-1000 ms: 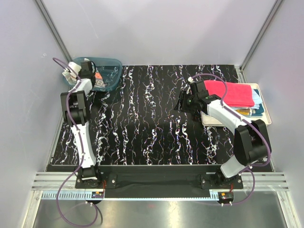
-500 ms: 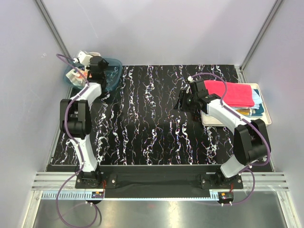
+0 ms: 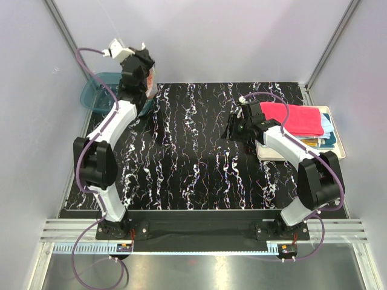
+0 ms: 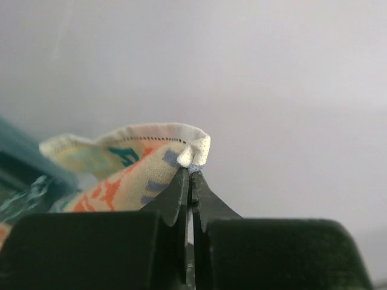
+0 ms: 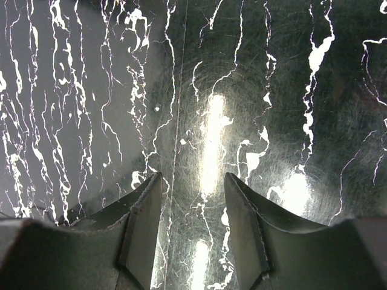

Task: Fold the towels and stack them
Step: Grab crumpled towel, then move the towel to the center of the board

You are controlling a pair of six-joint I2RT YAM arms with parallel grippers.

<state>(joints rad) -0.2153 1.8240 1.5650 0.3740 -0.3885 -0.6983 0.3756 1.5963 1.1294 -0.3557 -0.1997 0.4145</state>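
Observation:
My left gripper (image 3: 143, 67) is raised high above the table's back left, just right of the bin. It is shut on the hemmed edge of a cream towel with red and teal lettering (image 4: 136, 166), which hangs from the closed jaws (image 4: 191, 176); in the top view only a scrap of the towel (image 3: 147, 83) shows below the gripper. My right gripper (image 3: 232, 130) is open and empty, low over the dark marbled table (image 5: 192, 181). A plain red-pink towel (image 3: 297, 119) lies folded on top of a stack, with light blue (image 3: 326, 124), mustard (image 3: 309, 142) and teal (image 3: 330, 141) edges beneath it.
A translucent teal bin (image 3: 97, 96) stands at the back left corner, under and left of my left arm. The stack rests on a cream tray (image 3: 339, 148) at the right edge. Grey walls close in the back and sides.
My left gripper has risen out of the bin and swung up and to the right, carrying the lettered towel. The right arm has not moved.

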